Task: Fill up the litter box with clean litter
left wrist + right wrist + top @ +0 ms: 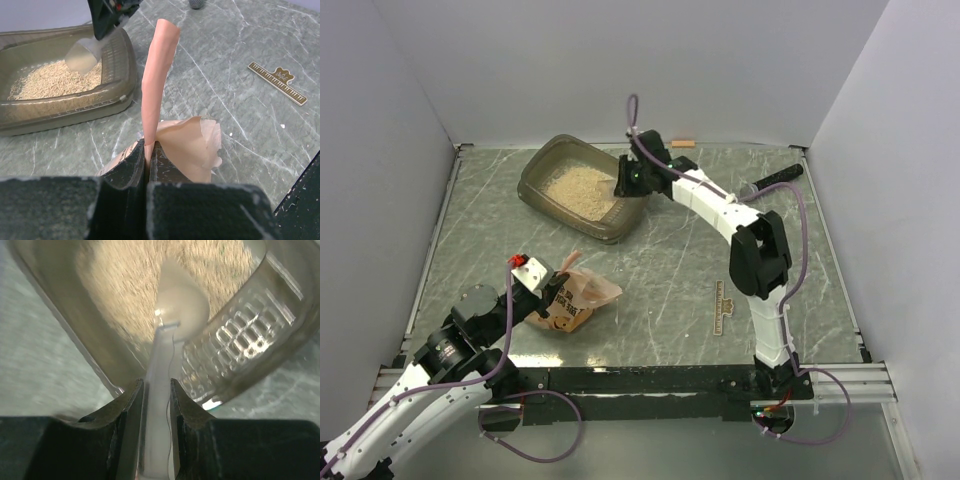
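The litter box (533, 182), a grey-brown translucent tray, sits at the back left of the table with beige litter (578, 190) spread inside it. My right gripper (625, 182) hangs over its right end, shut on the handle of a translucent white scoop (181, 305) whose bowl is down at the litter (125, 275). In the left wrist view the scoop (82, 56) hangs over the tray (122, 92). My left gripper (148, 146) is shut on a flap of the orange-pink pouch (185, 145), which lies crumpled near the front left (588, 292).
A wooden ruler (723, 310) lies right of centre near the front, also in the left wrist view (278, 82). A black microphone-like stick (778, 181) lies at the back right. A small orange piece (682, 144) rests by the back wall. Grey walls enclose the table.
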Controlling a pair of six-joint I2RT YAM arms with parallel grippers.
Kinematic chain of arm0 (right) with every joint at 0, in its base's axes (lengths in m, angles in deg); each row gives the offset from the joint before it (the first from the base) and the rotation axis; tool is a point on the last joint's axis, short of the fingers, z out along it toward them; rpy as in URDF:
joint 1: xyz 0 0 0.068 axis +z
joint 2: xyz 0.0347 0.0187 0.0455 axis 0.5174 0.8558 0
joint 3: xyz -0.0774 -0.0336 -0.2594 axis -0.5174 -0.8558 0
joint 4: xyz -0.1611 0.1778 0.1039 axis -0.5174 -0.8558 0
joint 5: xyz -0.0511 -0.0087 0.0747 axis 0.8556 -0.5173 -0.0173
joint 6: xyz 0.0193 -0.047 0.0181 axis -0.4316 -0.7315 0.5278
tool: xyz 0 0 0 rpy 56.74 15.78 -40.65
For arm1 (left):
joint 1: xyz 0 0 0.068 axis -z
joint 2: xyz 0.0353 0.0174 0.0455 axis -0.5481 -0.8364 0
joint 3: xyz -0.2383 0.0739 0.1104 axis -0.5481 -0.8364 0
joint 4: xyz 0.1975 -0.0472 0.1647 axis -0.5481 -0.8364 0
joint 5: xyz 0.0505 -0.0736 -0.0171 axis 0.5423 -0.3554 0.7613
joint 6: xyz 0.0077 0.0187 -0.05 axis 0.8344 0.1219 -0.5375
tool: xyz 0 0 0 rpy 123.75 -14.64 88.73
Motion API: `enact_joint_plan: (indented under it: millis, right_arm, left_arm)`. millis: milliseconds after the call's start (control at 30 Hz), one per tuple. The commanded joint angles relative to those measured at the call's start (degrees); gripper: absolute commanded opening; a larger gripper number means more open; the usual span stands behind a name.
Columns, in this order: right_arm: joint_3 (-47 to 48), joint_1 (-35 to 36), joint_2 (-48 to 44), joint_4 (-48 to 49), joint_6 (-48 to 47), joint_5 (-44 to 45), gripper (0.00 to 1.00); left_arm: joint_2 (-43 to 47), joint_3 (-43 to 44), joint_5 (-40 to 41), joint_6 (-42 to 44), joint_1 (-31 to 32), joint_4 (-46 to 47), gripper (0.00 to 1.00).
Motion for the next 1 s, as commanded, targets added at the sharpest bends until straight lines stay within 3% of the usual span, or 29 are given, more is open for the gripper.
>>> enact_joint_plan:
  millis: [0, 267, 567, 967]
  right_arm:
    - [4.9, 4.3, -1.5, -7.7, -10.2, 13.9, 0.0]
    - [-0.2, 5.2, -10.1, -6.1, -11.0, 11.0, 0.0]
    - [-13.2, 5.8, -30.7, -7.4, -9.3, 9.5, 0.0]
    - [-29.2, 5.8, -53.9, -19.2, -6.5, -11.6, 0.0]
  left_arm:
    - [0.3, 0.8, -1.5, -1.6, 0.3, 4.6, 0.01]
    - [0.6, 0.8, -1.5, -1.6, 0.3, 4.5, 0.01]
    - [0.7, 0.8, -1.5, -1.6, 0.2, 4.4, 0.01]
    - [1.7, 1.0, 0.8, -1.6, 0.3, 4.3, 0.01]
